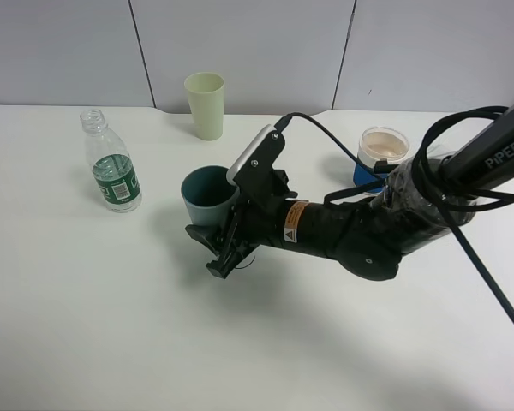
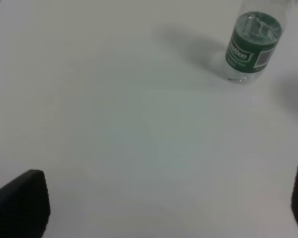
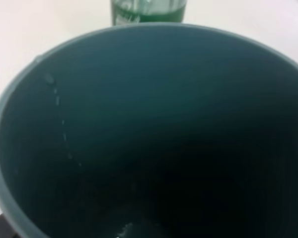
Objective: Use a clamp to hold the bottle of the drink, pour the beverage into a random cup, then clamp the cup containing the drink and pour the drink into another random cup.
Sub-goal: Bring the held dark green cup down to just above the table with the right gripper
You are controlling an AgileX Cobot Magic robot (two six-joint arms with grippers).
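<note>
On the white tabletop (image 1: pixel 111 325), the small clear plastic bottle with a green label (image 1: pixel 111 167) stands upright at left, capless. The left gripper's fingers (image 2: pixel 20 203) are spread wide, holding nothing. The right gripper (image 1: pixel 225 242) is clamped on the teal cylindrical cup (image 1: pixel 207 193).

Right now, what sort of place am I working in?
Likely a lab or test bench: a bare white table, plain grey wall panels, and only staged props, a water bottle and paper cups.
</note>
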